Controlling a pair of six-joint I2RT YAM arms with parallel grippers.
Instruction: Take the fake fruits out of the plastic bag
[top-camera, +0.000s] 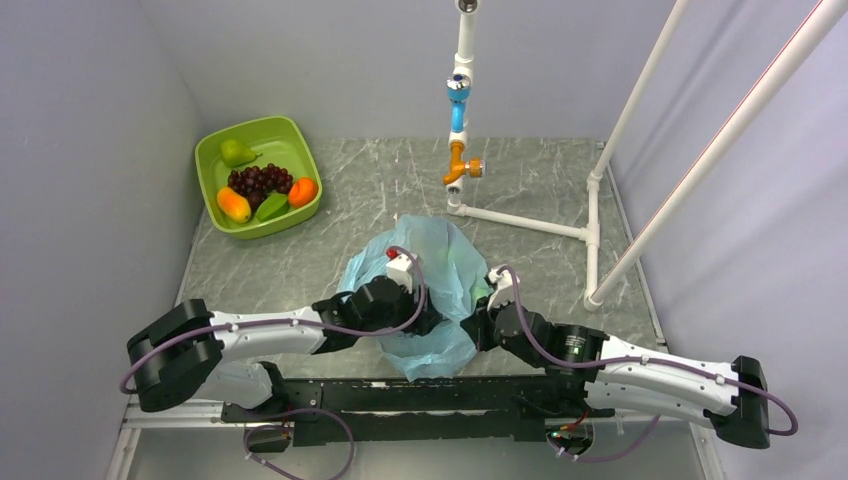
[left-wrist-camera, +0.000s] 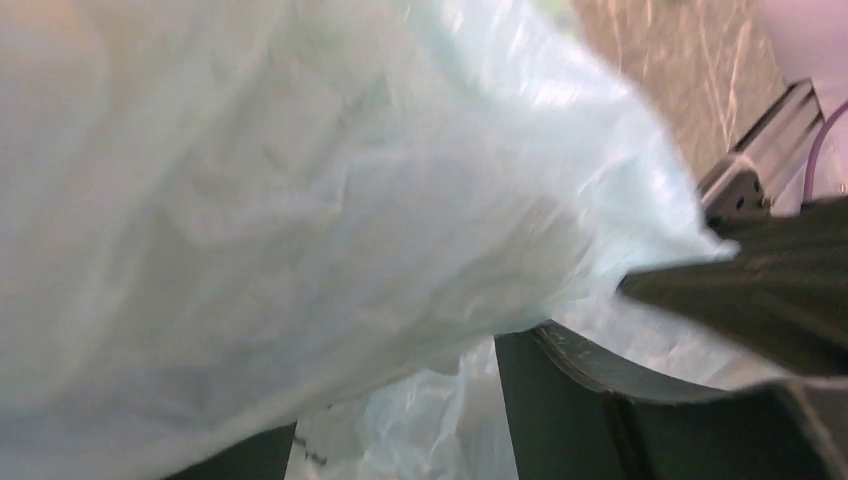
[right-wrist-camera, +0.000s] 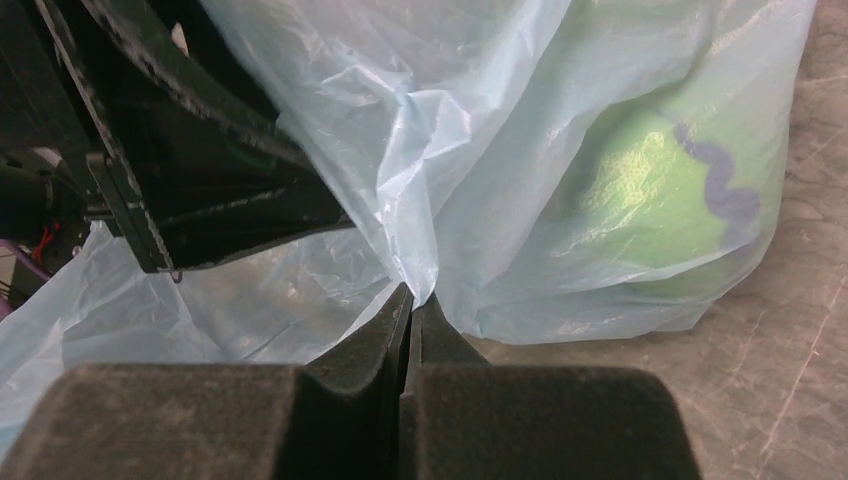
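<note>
The light-blue plastic bag (top-camera: 445, 270) lies crumpled mid-table between both arms. My right gripper (right-wrist-camera: 415, 305) is shut, pinching a fold of the bag's film at its near right side (top-camera: 483, 318). Through the film in the right wrist view a green fake fruit (right-wrist-camera: 655, 185) shows inside the bag. My left gripper (top-camera: 425, 318) is pushed against the bag from the left; its fingers (left-wrist-camera: 560, 420) stand apart with loose film between them and nothing solid gripped. Bag film (left-wrist-camera: 300, 200) fills the left wrist view and hides any fruit there.
A lime-green tub (top-camera: 210, 150) at the back left holds a pear (top-camera: 237, 152), grapes (top-camera: 260, 180), an orange fruit (top-camera: 302, 191), a green one (top-camera: 271, 207) and an orange-yellow one (top-camera: 233, 204). A white pipe frame (top-camera: 520, 220) stands at the back right.
</note>
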